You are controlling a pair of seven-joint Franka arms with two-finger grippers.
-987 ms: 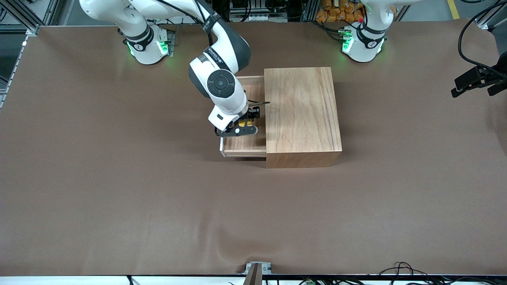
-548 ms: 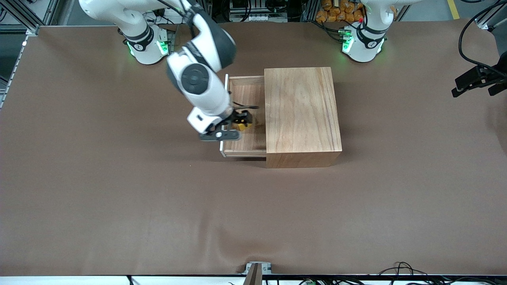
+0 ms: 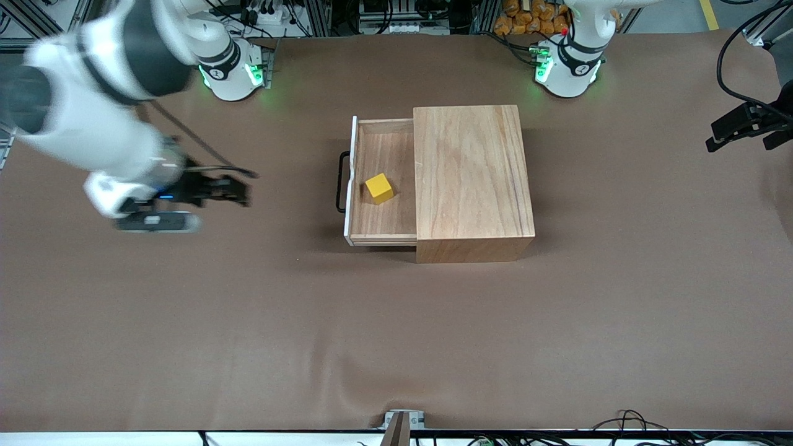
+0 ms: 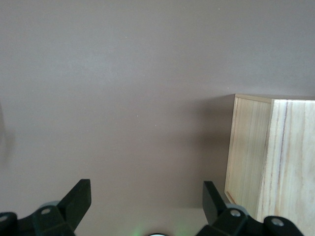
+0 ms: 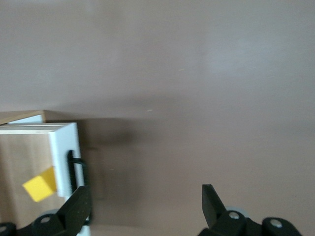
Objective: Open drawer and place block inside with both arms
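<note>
The drawer (image 3: pixel 387 223) stands pulled out of the wooden box (image 3: pixel 471 179), its white-edged front panel (image 3: pixel 352 179) and black wire handle (image 3: pixel 340 183) toward the right arm's end. The yellow block (image 3: pixel 379 188) lies on the drawer floor, free of any gripper. My right gripper (image 3: pixel 238 191) is open and empty, over bare table between the drawer and the right arm's end. The right wrist view shows its gripper (image 5: pixel 144 196) open, with the block (image 5: pixel 40 186) and the handle (image 5: pixel 74 169). My left gripper (image 4: pixel 147 196) is open and empty over bare table beside the box (image 4: pixel 275 162); it shows at the right edge of the front view.
The brown mat (image 3: pixel 396 334) covers the table. My black left gripper with its cable (image 3: pixel 746 127) sticks in at the left arm's end. Both arm bases (image 3: pixel 232 71) (image 3: pixel 567 65) stand along the table's edge farthest from the front camera.
My right gripper let go of the block in the drawer, then swung fast away toward the right arm's end. The block stays in the drawer. The handle now shows.
</note>
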